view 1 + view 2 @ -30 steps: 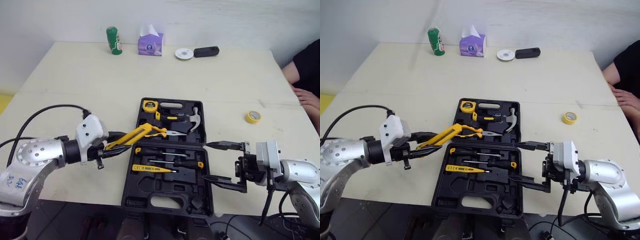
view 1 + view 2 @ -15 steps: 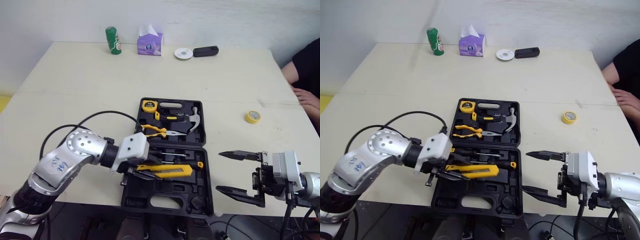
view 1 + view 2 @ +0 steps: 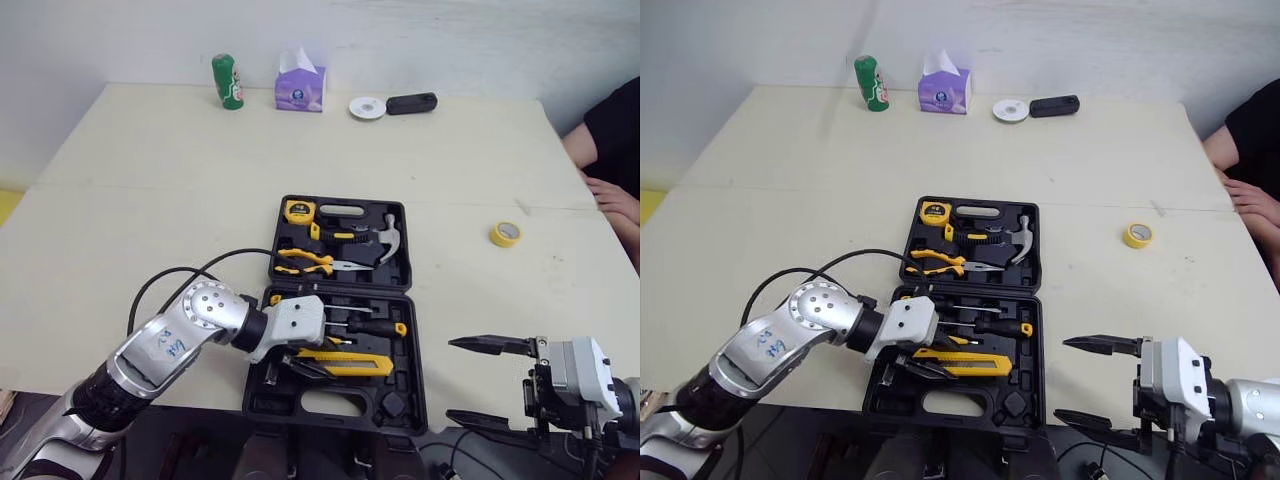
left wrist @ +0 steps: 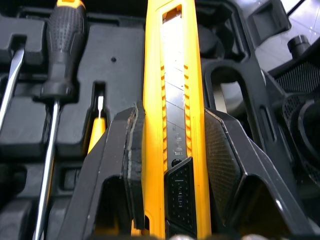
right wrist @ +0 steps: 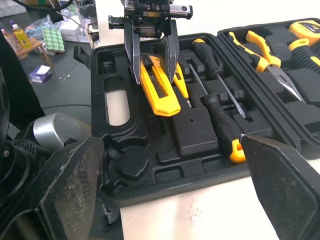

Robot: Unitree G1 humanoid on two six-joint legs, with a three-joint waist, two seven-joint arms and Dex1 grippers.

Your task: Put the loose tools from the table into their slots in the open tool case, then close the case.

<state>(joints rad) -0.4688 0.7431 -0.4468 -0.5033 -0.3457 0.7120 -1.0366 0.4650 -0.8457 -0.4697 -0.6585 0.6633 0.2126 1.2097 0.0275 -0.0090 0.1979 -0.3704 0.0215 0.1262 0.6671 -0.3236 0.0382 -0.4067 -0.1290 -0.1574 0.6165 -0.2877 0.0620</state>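
The black tool case (image 3: 262, 392) lies open at the table's front edge. Its lid half holds a tape measure (image 3: 298, 210), yellow pliers (image 3: 310, 262) and a hammer (image 3: 388, 240); black-handled screwdrivers (image 3: 372, 326) lie in the front half. My left gripper (image 3: 300, 362) is shut on a yellow utility knife (image 3: 352, 364), low over the front half. In the left wrist view the fingers (image 4: 125, 165) clamp the knife (image 4: 172, 125) from both sides. My right gripper (image 3: 490, 382) hangs open off the case's front right corner, holding nothing.
A yellow tape roll (image 3: 506, 234) lies right of the case. Along the far edge stand a green can (image 3: 228, 80), a tissue box (image 3: 301, 85), a white disc (image 3: 368, 107) and a black device (image 3: 412, 102). A person's arm (image 3: 612, 150) rests at the right edge.
The pliers still lie in the lid. The left gripper still holds the knife and has carried it nearer the case's front. The right gripper drew back.
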